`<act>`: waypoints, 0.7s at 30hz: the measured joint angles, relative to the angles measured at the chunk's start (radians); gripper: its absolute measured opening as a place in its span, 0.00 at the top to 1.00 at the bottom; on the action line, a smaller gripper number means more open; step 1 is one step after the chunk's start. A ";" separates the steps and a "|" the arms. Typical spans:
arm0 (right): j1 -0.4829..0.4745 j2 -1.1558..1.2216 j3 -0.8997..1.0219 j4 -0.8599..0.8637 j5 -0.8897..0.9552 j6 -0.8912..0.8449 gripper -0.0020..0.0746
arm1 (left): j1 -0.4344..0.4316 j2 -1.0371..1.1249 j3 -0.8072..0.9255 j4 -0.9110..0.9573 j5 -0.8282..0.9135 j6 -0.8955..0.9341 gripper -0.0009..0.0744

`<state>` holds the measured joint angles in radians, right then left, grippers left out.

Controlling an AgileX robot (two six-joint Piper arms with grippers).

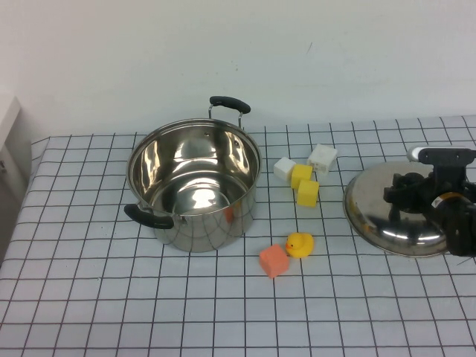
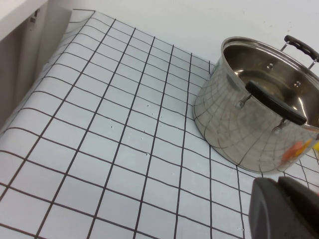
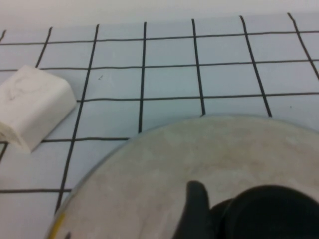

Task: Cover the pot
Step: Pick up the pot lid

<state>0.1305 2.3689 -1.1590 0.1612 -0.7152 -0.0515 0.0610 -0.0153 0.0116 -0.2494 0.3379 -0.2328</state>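
- On the checked tablecloth (image 1: pixel 89 297), left of centre: the pot (image 1: pixel 195 186), upright and uncovered, one black handle toward the near left, the other toward the far wall.
- Well apart to the right: the domed steel lid (image 1: pixel 390 212), flat on the cloth, black knob (image 3: pixel 266 211) on top.
- Directly over the lid: the right gripper (image 1: pixel 416 192), at the knob; cannot tell how far apart the fingers stand or whether anything is grasped.
- Between pot and lid: two white blocks (image 1: pixel 322 157), two yellow blocks (image 1: pixel 307 193), an orange block (image 1: pixel 274 260), a yellow duck (image 1: pixel 300 244) touching it.
- Near the pot's left side, above the cloth: the left gripper (image 2: pixel 286 209), only a dark edge showing; closed, holding nothing.
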 joint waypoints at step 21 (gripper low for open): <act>0.020 -0.473 0.009 -0.211 0.495 0.036 0.53 | 0.000 0.000 0.000 0.000 0.000 0.000 0.99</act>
<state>0.1503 1.8961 -1.1501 -0.0501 -0.2198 -0.0157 0.0610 -0.0153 0.0116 -0.2494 0.3379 -0.2328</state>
